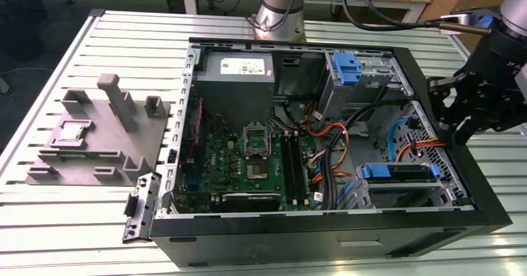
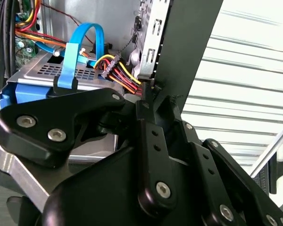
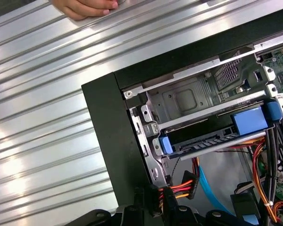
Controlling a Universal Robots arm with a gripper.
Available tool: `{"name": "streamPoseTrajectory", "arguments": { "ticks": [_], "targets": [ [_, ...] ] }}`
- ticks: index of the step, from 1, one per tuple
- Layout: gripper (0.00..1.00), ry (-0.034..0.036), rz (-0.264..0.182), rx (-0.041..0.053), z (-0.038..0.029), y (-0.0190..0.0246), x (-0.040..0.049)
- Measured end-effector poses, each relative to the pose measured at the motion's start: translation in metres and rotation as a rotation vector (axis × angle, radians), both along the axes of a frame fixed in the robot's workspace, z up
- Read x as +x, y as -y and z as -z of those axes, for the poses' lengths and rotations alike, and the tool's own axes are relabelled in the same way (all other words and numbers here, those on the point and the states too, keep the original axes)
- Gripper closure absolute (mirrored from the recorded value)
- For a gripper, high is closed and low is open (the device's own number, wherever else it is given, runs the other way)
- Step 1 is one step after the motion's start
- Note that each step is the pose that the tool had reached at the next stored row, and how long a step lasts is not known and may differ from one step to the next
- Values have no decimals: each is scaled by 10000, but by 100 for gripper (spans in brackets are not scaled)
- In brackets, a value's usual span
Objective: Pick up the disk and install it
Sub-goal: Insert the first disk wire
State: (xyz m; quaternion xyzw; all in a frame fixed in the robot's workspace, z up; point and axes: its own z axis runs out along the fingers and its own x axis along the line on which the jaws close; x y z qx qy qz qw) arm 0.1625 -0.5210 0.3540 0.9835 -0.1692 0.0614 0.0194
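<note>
The disk point(image 1: 395, 172), with blue side rails, sits in the drive cage at the near corner of the open computer case point(image 1: 329, 236) on the exterior view's right. In the first wrist view the disk point(image 3: 210, 138) lies in one bay of the cage, with an empty bay point(image 3: 186, 99) beside it. Its blue rail point(image 2: 30, 92) shows past the black gripper linkage in the second wrist view. My gripper point(image 1: 453, 139) hangs at the case's wall on the exterior view's right, beyond the cage. It is nearly shut, tips point(image 2: 151, 96) slightly apart at the wall's edge.
A grey power-supply box point(image 1: 239, 72) and a bare blue bracket point(image 1: 346, 66) sit at the case's far side. Orange, red and yellow cables point(image 3: 179, 188) run beside the cage. A grey fixture point(image 1: 99, 134) stands at the exterior view's left. A hand point(image 3: 85, 7) rests on the slatted table.
</note>
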Motion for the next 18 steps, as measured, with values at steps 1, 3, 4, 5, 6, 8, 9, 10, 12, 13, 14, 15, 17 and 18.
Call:
{"name": "streamPoseTrajectory", "arguments": {
  "ticks": [1,3,4,5,6,8,9,10,12,13,14,15,17,18],
  "targets": [
    [70,51,-3,-4,-1,0,-9],
    [70,169,-12,-11,0,0,-25],
    [70,224,-16,-15,1,0,-31],
    [71,254,-16,-21,3,0,-32],
    [71,268,-18,-25,5,0,-31],
    [79,289,-17,-32,7,0,-32],
    [79,290,-17,-35,7,0,-32],
    [79,291,-18,-35,7,0,-32],
    [79,292,-17,-34,8,0,-32],
    [80,294,-17,-37,7,0,-32],
    [80,292,-18,-35,7,0,-32],
    [84,292,-18,-34,2,0,-32],
    [84,292,-18,-35,-24,0,-32],
    [84,292,-17,-33,-30,0,-32]
  ]
}}
